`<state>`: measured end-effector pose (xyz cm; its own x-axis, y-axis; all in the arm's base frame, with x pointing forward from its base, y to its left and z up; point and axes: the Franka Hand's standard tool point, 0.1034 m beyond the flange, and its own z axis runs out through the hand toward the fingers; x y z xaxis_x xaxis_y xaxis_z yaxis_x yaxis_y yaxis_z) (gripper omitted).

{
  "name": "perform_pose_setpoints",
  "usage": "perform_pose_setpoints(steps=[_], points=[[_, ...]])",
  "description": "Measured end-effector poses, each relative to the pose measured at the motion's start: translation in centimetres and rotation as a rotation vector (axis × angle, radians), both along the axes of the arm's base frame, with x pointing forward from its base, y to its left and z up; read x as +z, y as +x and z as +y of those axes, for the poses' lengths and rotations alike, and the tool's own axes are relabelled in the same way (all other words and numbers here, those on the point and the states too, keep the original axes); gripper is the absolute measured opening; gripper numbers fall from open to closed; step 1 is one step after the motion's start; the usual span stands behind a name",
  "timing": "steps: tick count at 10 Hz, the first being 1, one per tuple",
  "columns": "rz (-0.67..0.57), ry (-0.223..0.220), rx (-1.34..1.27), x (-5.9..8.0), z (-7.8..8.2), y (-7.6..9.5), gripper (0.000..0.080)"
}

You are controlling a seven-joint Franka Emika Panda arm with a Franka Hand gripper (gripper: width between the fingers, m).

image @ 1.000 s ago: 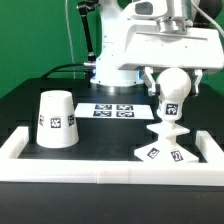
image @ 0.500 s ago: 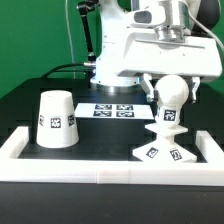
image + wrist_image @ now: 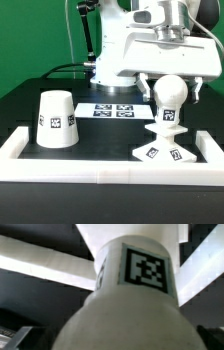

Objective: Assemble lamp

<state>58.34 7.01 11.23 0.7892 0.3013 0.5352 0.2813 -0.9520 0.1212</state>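
The round bulb stands on its neck on the flat square base at the exterior view's right. It fills the wrist view, tag facing the camera. My gripper straddles the bulb's head. Its fingers stand apart from the bulb on both sides, so it is open and holds nothing. In the wrist view the fingers show only as edges beside the bulb. The tapered cup-shaped shade stands mouth down at the exterior view's left.
A white raised frame borders the black table at the front and sides. The marker board lies flat behind the parts. The arm's white body rises at the back.
The fingers have spread away from the bulb and let it go. The bulb has shifted slightly and now stands straighter on the base.
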Motion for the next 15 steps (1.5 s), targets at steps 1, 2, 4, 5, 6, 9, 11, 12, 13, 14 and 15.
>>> perform_pose_setpoints(steps=[1,2,4,5,6,9,11,12,13,14,15], points=[[0.000,-0.002,0.001,0.0,-0.1,0.0,0.0698],[0.002,-0.006,0.000,0.0,-0.5,-0.2,0.0698],[-0.001,-0.008,-0.002,0.4,-0.7,-0.5,0.0698],[0.000,-0.007,-0.002,1.0,-0.8,-0.6,0.0698],[-0.006,-0.006,-0.005,1.7,-0.9,-0.5,0.0698],[0.029,0.000,0.004,2.3,-0.5,-0.7,0.0698],[0.068,0.005,0.008,1.9,-0.2,-0.9,0.0698],[0.183,0.022,0.011,1.4,0.5,-1.2,0.0698],[0.250,0.034,0.004,1.6,1.0,-0.8,0.0698],[0.312,0.038,0.004,1.5,1.1,-0.8,0.0698],[0.368,0.042,0.004,1.3,1.1,-0.8,0.0698]])
